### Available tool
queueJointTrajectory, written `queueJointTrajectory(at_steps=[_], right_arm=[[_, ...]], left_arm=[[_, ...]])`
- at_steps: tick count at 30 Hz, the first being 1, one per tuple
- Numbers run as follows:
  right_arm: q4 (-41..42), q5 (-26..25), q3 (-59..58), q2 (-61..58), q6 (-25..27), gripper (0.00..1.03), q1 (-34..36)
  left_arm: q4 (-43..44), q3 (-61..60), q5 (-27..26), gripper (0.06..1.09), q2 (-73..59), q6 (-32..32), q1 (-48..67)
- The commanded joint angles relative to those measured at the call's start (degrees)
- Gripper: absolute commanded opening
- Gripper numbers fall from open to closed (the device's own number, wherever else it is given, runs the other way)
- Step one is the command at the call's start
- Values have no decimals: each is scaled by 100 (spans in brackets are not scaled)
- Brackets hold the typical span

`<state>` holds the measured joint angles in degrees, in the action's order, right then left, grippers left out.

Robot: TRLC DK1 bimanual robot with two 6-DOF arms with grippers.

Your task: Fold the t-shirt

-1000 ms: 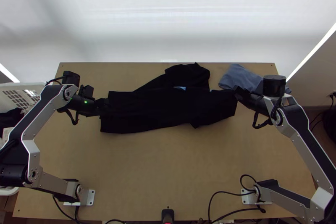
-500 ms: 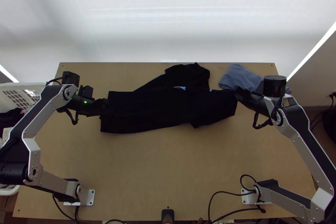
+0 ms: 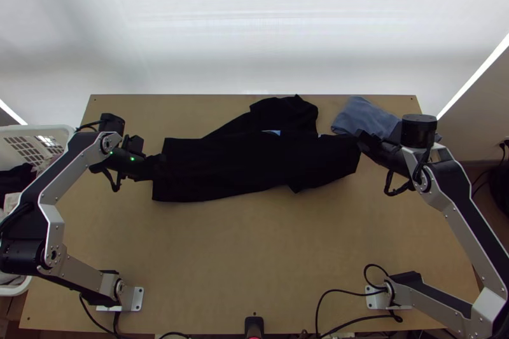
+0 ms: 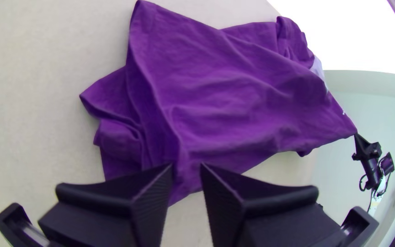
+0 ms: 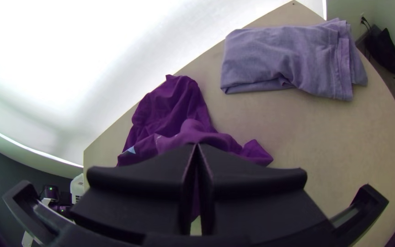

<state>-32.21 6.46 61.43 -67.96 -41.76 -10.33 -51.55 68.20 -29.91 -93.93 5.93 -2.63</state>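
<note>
The dark t-shirt (image 3: 248, 164) lies folded in a long strip across the upper table, with a sleeve part sticking out behind. At its left end is my left gripper (image 3: 156, 166); in the left wrist view the left gripper (image 4: 187, 167) has its fingertips apart, with t-shirt cloth (image 4: 234, 100) showing between and beyond them. My right gripper (image 3: 360, 142) is at the strip's right end. The right wrist view has the right gripper (image 5: 196, 147) shut on the edge of the t-shirt (image 5: 174, 105), whose cloth stretches up to it, raised off the table.
A folded blue-grey cloth (image 3: 364, 116) lies at the table's back right, close behind the right gripper. A white basket (image 3: 38, 142) with cloths in it stands at the left edge. Bare wood (image 3: 254, 250) spreads in front of the t-shirt.
The left arm has shifted slightly to the right and toward the near side at its wrist. The right arm has moved very little, and the t-shirt lies almost as before.
</note>
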Motion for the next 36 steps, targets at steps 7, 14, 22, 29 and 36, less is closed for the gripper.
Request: queueJointTrajectory(at_steps=[7, 14, 22, 29, 36], right_arm=[[48, -22, 71, 161, -52, 3, 75], [48, -22, 141, 213, 300, 3, 84], [-242, -57, 677, 134, 546, 3, 84], [-497, -57, 2066, -340, 871, 3, 312], [-673, -48, 3973, -1333, 1855, 3, 382]], left_arm=[[523, -589, 20, 9, 560, 57, 79], [418, 395, 38, 9, 1079, 778, -413], [382, 1432, 319, 9, 1632, 1305, -739], [303, 2408, 539, 9, 1790, 1472, -1108], [831, 3331, 961, 9, 1729, 1771, -1371]])
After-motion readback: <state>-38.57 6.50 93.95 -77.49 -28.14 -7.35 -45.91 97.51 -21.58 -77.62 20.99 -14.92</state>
